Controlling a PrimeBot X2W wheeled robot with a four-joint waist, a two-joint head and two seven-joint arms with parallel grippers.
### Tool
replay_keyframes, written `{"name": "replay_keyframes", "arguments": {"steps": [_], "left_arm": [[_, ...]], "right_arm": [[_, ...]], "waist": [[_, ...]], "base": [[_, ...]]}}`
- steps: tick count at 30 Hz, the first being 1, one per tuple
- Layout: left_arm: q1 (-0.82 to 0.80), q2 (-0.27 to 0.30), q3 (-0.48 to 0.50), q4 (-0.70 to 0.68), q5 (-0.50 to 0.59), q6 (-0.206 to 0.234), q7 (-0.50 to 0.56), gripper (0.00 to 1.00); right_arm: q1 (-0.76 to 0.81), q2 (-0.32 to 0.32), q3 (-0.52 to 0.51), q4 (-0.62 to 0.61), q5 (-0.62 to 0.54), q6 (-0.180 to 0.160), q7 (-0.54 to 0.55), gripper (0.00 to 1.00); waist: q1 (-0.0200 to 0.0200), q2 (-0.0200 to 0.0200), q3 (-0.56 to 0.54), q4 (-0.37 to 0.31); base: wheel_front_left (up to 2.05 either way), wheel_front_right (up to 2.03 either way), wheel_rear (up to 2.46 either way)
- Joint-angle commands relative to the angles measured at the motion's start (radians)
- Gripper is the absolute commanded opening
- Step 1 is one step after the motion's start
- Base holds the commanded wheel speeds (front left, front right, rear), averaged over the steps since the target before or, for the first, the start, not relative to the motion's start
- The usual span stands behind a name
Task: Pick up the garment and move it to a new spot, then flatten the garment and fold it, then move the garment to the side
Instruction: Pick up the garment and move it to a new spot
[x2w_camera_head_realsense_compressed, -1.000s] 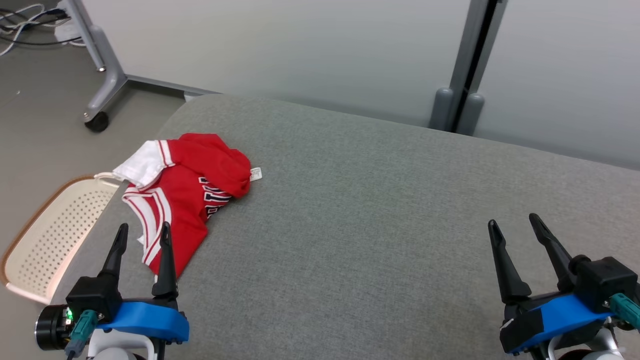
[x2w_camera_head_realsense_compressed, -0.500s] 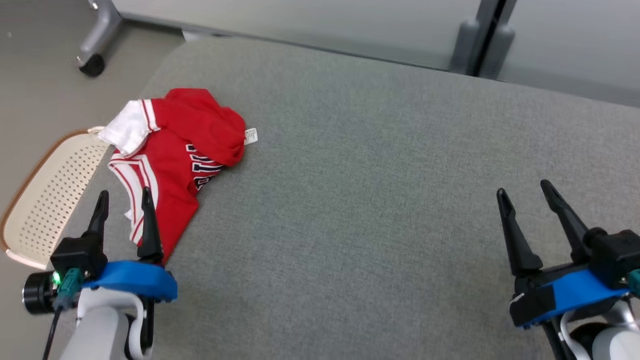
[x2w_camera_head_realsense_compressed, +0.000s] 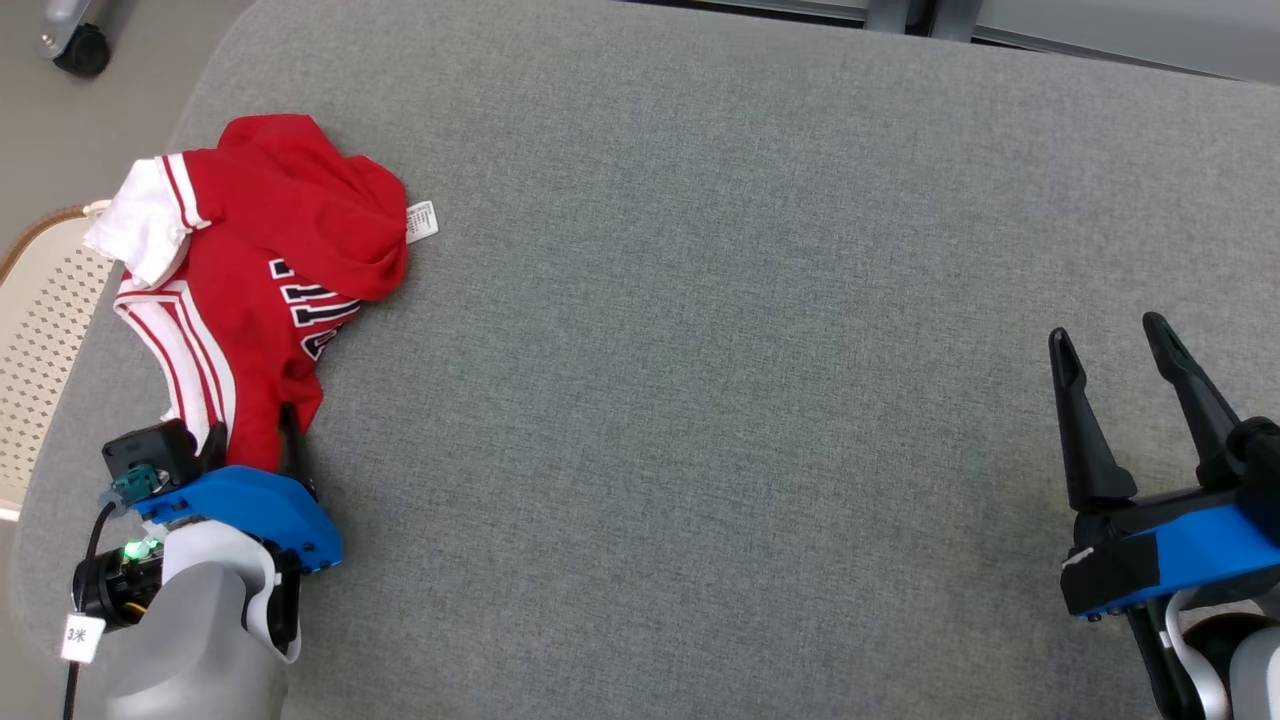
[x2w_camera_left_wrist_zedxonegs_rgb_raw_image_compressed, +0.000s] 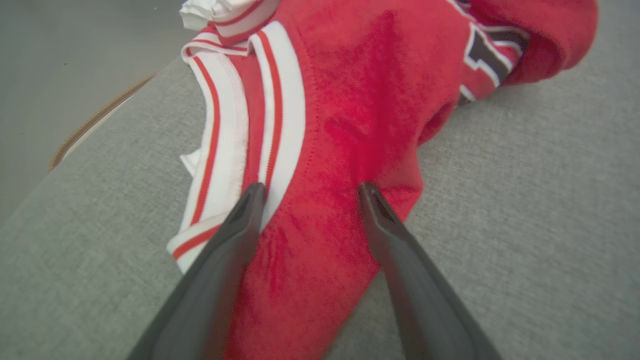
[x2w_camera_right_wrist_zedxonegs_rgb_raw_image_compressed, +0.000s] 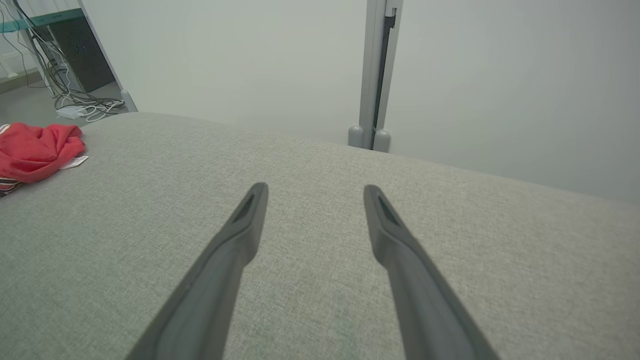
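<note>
Head view looks down on a broad grey fabric-covered surface (x2w_camera_head_realsense_compressed: 700, 350), and the crumpled red garment with white striped trim and dark lettering (x2w_camera_head_realsense_compressed: 260, 280) lies bunched at that surface's far left corner, one white sleeve spilling toward the left edge. A small white label (x2w_camera_head_realsense_compressed: 421, 221) pokes out on the side of the heap that faces the surface's middle. Just off the left edge sits a cream perforated basket (x2w_camera_head_realsense_compressed: 40, 330) with a brown rim.

The left gripper (x2w_camera_head_realsense_compressed: 252, 440) is at the surface's left edge, on the heap's near end, its pincer spread wide and holding nothing. In the left wrist view its dark fingers (x2w_camera_left_wrist_zedxonegs_rgb_raw_image_compressed: 240, 220) straddle a ridge of red cloth, one tip on the white striped band and the other on plain red. Whether the tips press into the cloth or hover just over it I cannot tell. That straddle looks chosen so a pinch gathers a raised fold, not a flat layer.

The right gripper (x2w_camera_head_realsense_compressed: 1106, 328) hangs over the surface's near right part, well apart from the garment, pincer open and empty. It seems parked there to leave the bare middle free as the new spot. The pick-up is not yet made.
</note>
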Motion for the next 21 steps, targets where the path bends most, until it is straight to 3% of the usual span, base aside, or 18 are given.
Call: {"name": "replay_keyframes", "arguments": {"steps": [1, 3, 4, 5, 6, 13, 16, 21], "left_arm": [[-0.039, -0.008, 0.006, 0.079, -0.018, -0.02, 0.033, 1.0], [-0.045, -0.013, 0.009, 0.112, -0.027, -0.03, 0.045, 1.0], [-0.051, -0.016, 0.009, 0.137, -0.033, -0.038, 0.048, 0.9], [-0.06, -0.017, 0.009, 0.154, -0.037, -0.043, 0.043, 0.34], [-0.067, -0.017, 0.008, 0.169, -0.039, -0.048, 0.038, 0.0], [-0.073, 0.018, 0.025, 0.121, -0.021, -0.043, -0.03, 0.0], [-0.022, 0.033, 0.071, -0.015, -0.002, -0.019, -0.03, 0.0], [0.14, 0.007, 0.146, -0.341, 0.085, 0.023, -0.03, 0.0]], "right_arm": [[-0.005, -0.004, -0.005, -0.01, -0.003, 0.0, 0.0, 1.0], [-0.003, -0.004, -0.006, -0.013, -0.004, 0.0, 0.002, 1.0], [-0.003, -0.003, -0.007, -0.016, -0.006, 0.0, 0.004, 1.0], [-0.005, -0.003, -0.007, -0.018, -0.007, 0.0, 0.006, 1.0], [-0.008, -0.003, -0.006, -0.02, -0.009, 0.0, 0.006, 1.0], [-0.013, 0.002, 0.009, -0.022, 0.007, 0.0, -0.004, 1.0], [0.0, 0.011, 0.017, -0.013, 0.009, 0.0, -0.015, 1.0], [0.03, 0.016, 0.041, 0.012, 0.017, 0.0, -0.036, 1.0]], "waist": [[-0.0001, -0.0002, 0.003, -0.004], [-0.0001, -0.0002, 0.004, -0.006], [-0.0001, -0.0002, 0.004, -0.007], [-0.0001, -0.0002, 0.005, -0.008], [-0.0001, -0.0002, 0.005, -0.009], [-0.0001, -0.0002, -0.038, -0.021], [-0.0001, -0.0002, -0.077, -0.032], [-0.0001, -0.0002, -0.168, -0.066]], "base": [[0.0, 0.0, 0.0], [0.0, 0.0, 0.0], [0.0, 0.0, 0.0], [0.0, 0.0, 0.0], [0.0, 0.0, 0.0], [0.0, 0.0, 0.0], [0.0, 0.0, 0.0], [0.0, 0.0, 0.0]]}}
